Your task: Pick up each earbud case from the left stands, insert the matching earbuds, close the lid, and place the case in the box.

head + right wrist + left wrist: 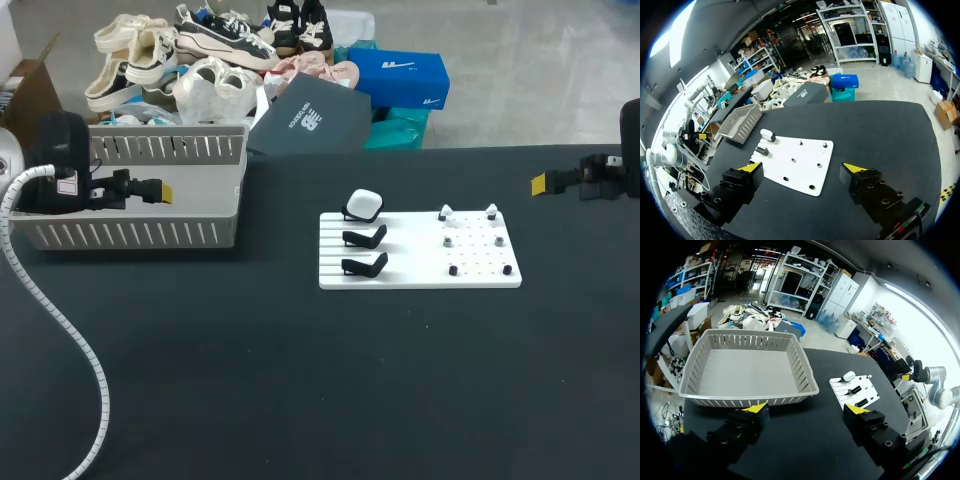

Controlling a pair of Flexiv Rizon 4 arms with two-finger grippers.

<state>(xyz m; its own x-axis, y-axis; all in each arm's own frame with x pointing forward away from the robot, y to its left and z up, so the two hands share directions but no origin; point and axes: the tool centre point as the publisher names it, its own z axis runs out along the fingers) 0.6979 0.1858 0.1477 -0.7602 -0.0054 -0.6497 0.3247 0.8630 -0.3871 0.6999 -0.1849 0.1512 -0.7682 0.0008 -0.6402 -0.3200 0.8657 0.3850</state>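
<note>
A white earbud case (pixel 364 205) sits closed on the farthest of three black stands on the white plate (pixel 420 278). The two nearer stands (pixel 365 237) carry nothing. Small earbuds (pixel 446 213) stand on pegs on the plate's right half. The grey slatted box (pixel 140 232) at the left is empty inside (pixel 747 367). My left gripper (pixel 163 190) hangs open over the box's near wall (pixel 807 410). The case (pixel 848 375) lies well ahead of it, to the right. My right gripper (pixel 540 183) is open off the plate's right end (pixel 801 167). The plate (pixel 805 162) and case (pixel 767 134) lie below and ahead of it.
My left arm's white ribbed cable (pixel 60 325) trails across the table's front left. Black tabletop (pixel 330 380) stretches in front of the plate and between the plate and the box.
</note>
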